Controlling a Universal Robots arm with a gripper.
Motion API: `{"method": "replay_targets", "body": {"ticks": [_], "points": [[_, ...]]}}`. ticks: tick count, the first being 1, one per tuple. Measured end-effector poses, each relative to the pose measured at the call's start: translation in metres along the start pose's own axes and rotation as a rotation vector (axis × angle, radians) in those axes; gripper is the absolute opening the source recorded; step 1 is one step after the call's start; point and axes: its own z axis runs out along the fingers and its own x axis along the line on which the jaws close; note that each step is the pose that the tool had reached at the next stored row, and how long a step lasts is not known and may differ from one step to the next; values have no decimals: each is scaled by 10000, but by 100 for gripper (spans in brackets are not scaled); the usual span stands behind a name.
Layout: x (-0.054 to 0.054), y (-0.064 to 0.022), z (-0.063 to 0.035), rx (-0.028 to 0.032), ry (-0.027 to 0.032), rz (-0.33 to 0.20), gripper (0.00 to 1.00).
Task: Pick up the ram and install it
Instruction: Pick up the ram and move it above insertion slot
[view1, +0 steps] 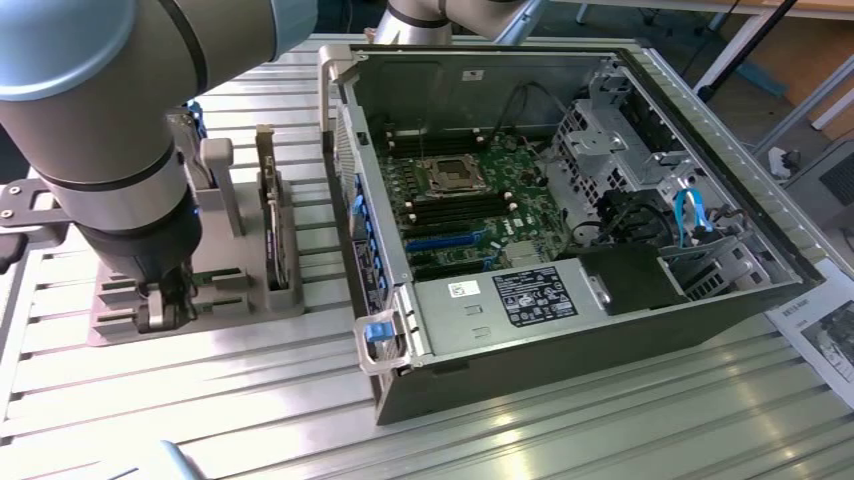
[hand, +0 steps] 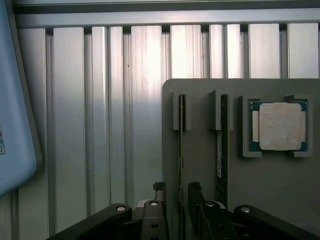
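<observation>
gripper (hand: 177, 192): jaws part open, holding nothing | ram (hand: 181, 145): on edge in a slot of the grey holder (hand: 200, 150), long axis running straight out from the gripper, near end seemingly between the jaws, contact unclear | obstacles: probable hard drive (hand: 223, 150) in next slot, close beside one finger; processor (hand: 280, 126) beyond | computer case (view1: 467, 70): well apart

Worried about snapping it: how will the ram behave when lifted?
The ram stands on edge as a thin strip, so probably light and stiff, yet breakable if twisted. Sitting in a narrow slot of the holder, it may bind if pulled askew.
</observation>
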Motion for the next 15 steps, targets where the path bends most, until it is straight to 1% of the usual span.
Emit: {"method": "replay_targets", "body": {"ticks": [5,7,11,15], "points": [[-17,-9,1,-2,-15,-1,31],[-19,-10,5,-1,-30,-1,31],[-20,-12,47,-1,-31,-1,31],[-19,-12,65,-3,-29,-2,31]]}}
